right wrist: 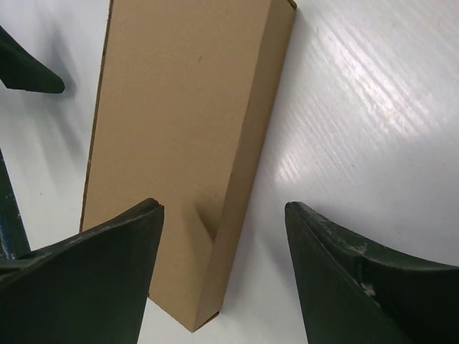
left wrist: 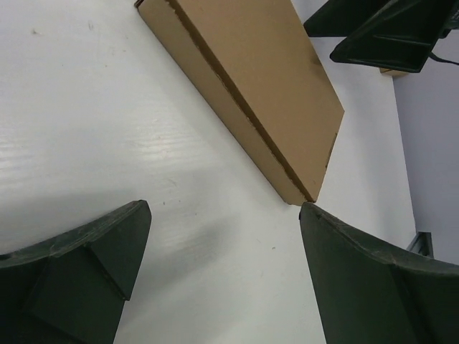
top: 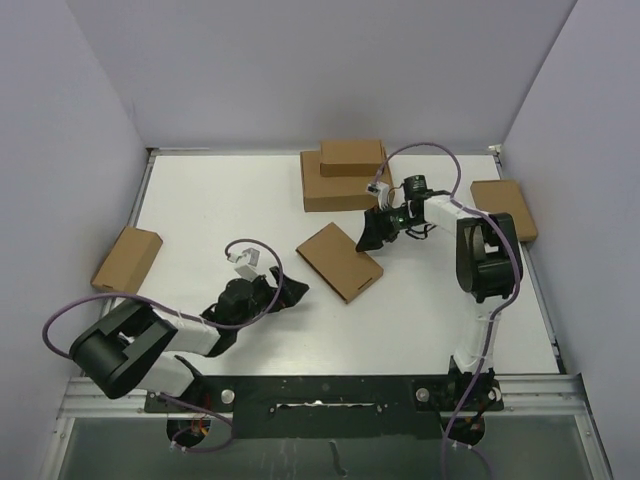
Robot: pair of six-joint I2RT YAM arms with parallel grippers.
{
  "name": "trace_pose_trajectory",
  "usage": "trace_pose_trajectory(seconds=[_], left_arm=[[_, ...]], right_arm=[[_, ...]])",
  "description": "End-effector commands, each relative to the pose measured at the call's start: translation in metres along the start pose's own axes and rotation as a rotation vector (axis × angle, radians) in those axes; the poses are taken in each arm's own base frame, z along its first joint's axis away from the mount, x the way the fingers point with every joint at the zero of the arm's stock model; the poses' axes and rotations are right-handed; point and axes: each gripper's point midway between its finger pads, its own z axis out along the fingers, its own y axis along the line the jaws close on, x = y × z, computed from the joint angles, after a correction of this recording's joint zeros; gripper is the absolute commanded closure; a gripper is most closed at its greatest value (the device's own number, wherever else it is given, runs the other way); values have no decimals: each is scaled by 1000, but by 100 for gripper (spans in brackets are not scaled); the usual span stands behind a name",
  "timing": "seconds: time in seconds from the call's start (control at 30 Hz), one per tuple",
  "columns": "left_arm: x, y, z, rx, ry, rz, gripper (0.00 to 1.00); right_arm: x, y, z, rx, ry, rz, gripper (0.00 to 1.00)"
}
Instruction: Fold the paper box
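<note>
The paper box (top: 340,261) lies closed and flat in the middle of the white table, turned at an angle. My left gripper (top: 291,292) hangs open just off the box's near left corner, holding nothing. In the left wrist view the box (left wrist: 265,93) stretches away from the open left gripper (left wrist: 226,208), and its near corner almost meets the right fingertip (left wrist: 315,222). My right gripper (top: 371,234) is open at the box's far right corner. From the right wrist, the box (right wrist: 179,129) runs under the left finger of the open right gripper (right wrist: 222,206).
Two brown boxes stand stacked at the back, a wide one (top: 322,188) with a smaller one (top: 352,157) on top. Another brown box (top: 505,208) lies at the right edge and one (top: 127,259) at the left edge. Walls close in on both sides and the back.
</note>
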Motion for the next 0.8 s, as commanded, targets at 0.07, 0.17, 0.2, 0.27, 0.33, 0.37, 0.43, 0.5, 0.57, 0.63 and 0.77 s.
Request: trace_pose_trajectory(seconds=[0.07,0.17,0.2,0.27,0.33,0.37,0.43,0.5,0.57,0.63,0.77], left_arm=[[-20,-31,19,125,-44,-100,17],[-20,-25,28,91,-49,-116,19],[-21,-22,31,75,-52,-119,20],[-24,-19,38,52,-63,-119,20],[-27,-19,47,34,-68,-119,20],[-30,-21,52,28,-73,-121,20],[-31,-17,60,-8,-73,-134,20],[-32,-13,67,-47,-74,-158,20],[-32,-9,73,-76,-72,-170,25],[-31,-6,78,-99,-67,-181,31],[-25,2,87,-126,-35,-213,44]], right_arm=[[-3,4,5,-62,3,104,38],[2,9,9,-105,8,147,43],[4,11,11,-115,10,156,44],[8,12,13,-126,15,168,48],[10,13,14,-129,18,171,49],[10,14,15,-131,19,173,50],[10,15,15,-134,20,176,51],[11,17,16,-136,22,177,52],[12,18,18,-139,24,178,53],[12,19,18,-141,27,179,54],[13,21,21,-147,32,177,55]])
